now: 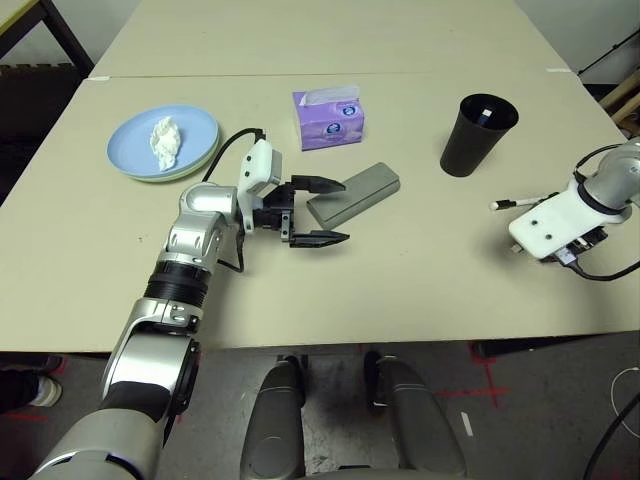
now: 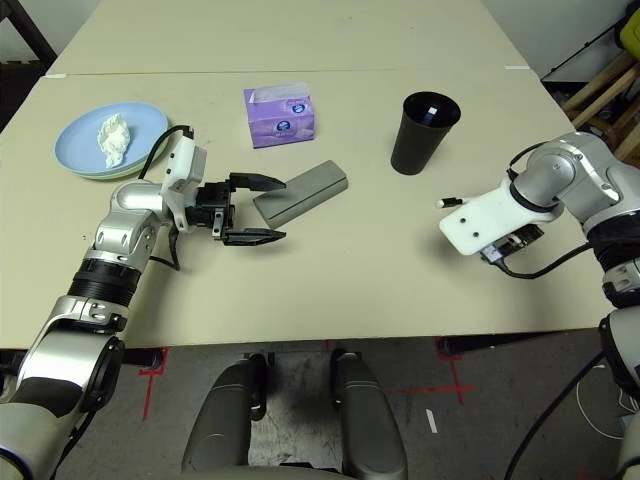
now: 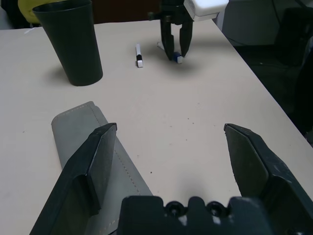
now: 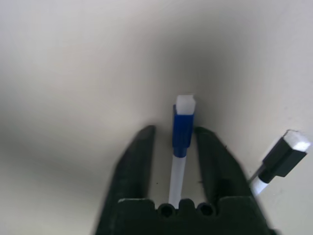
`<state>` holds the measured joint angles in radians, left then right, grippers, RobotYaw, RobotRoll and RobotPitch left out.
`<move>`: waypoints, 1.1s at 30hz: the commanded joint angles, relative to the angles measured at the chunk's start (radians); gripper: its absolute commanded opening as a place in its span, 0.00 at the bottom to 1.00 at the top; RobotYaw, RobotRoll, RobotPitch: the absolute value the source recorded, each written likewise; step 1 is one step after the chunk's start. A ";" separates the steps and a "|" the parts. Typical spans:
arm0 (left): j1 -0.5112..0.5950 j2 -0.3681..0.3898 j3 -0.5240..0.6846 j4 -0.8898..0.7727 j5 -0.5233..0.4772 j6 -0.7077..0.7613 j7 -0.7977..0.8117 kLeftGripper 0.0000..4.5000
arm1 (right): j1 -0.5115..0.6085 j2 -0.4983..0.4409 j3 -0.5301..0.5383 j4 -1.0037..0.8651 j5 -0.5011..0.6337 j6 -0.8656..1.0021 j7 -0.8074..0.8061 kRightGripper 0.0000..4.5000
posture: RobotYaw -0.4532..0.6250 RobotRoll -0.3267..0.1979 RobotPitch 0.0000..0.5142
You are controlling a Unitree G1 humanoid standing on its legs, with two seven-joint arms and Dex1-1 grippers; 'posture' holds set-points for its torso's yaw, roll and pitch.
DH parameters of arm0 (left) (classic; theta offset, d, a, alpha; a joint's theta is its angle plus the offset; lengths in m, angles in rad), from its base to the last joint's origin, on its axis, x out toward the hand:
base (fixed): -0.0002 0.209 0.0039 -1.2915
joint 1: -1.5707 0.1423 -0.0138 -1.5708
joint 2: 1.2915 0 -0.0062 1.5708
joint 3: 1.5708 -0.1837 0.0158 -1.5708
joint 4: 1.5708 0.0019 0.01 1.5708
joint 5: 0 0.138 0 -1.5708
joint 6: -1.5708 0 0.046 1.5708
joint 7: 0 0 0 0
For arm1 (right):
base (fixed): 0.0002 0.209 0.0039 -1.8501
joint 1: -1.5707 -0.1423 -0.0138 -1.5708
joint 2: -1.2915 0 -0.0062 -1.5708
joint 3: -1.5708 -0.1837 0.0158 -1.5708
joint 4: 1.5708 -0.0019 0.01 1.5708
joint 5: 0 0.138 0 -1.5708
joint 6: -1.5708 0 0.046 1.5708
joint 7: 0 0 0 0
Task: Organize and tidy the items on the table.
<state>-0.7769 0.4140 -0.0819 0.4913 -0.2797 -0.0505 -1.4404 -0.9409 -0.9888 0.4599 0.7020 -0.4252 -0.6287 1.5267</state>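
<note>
My left gripper [image 1: 330,212] stands open low over the table [image 1: 420,290], one finger [image 3: 98,166] over the near end of the grey glasses case [image 1: 355,192]. At the right, my right gripper [image 4: 173,129] points down and is closing on a white-blue pen [image 4: 182,122] that lies on the table. A second pen [image 1: 522,203] with a black cap lies just beside it. The black cup [image 1: 478,133] stands upright behind the pens. At the far left, a light blue plate [image 1: 135,150] sits on a pale green one and holds crumpled white tissue [image 1: 165,140].
A purple tissue box [image 1: 328,118] stands behind the glasses case. A second table joins along the back seam. Bare tabletop stretches between my two arms and along the front edge.
</note>
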 commanded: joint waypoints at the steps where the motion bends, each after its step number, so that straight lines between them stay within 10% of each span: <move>1: 0.006 0.006 -0.009 -0.008 -0.005 0.000 -0.008 1.00 | 0.038 0.003 0.008 -0.016 0.008 0.015 0.014 0.13 | 0.50 0.62 0.49; 8: -0.001 0.003 -0.011 0.001 -0.002 -0.005 -0.009 1.00 | 0.033 0.013 -0.013 -0.062 0.055 0.067 0.049 0.07 | 0.49 0.62 0.47; 17: -0.003 0.003 -0.012 0.007 0.000 -0.011 -0.010 1.00 | 0.013 0.119 -0.208 -0.306 0.577 0.731 0.052 0.07 | 0.49 0.62 0.44; 22: -0.002 0.001 -0.014 0.007 0.001 -0.012 -0.011 1.00 | 0.062 0.298 -0.472 -0.379 0.771 0.834 -0.222 0.07 | 0.48 0.62 0.44; 33: -0.011 -0.001 -0.019 0.015 0.005 -0.016 -0.010 1.00 | 0.230 0.641 -0.716 -0.541 0.774 0.653 -0.904 0.07 | 0.48 0.62 0.42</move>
<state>-0.7806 0.4132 -0.0885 0.4932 -0.2789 -0.0555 -1.4411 -0.7243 -0.3564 -0.2263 0.1935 0.3464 0.0454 0.6862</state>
